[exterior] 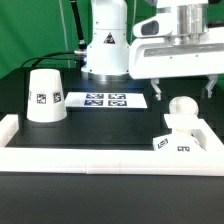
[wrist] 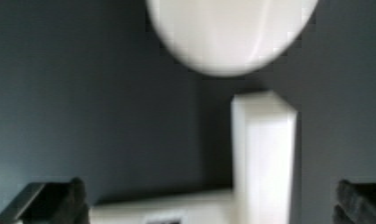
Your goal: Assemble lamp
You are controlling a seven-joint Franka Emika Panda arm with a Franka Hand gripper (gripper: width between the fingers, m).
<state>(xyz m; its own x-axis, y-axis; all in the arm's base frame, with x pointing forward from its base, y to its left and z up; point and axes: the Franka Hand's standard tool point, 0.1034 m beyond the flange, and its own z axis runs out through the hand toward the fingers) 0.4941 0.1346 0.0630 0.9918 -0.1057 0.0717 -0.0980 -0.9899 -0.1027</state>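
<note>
The white ball-shaped bulb (exterior: 181, 106) is at the exterior view's right, just behind the low square base (exterior: 178, 138), which carries tags on its front and rests in the corner of the white rim. I cannot tell whether the bulb touches the base. The tapered shade (exterior: 45, 96) stands mouth down at the exterior view's left. My gripper (exterior: 185, 88) hangs open and empty above the base, in front of the bulb. In the wrist view the blurred bulb (wrist: 229, 35), a white bar (wrist: 259, 150) and the base (wrist: 167, 205) show between the spread fingers of my gripper (wrist: 206, 205).
The marker board (exterior: 105, 100) lies flat in the middle, in front of the robot's own white base (exterior: 105, 45). A raised white rim (exterior: 90, 157) borders the black table along the front and sides. A black cable runs along the back left.
</note>
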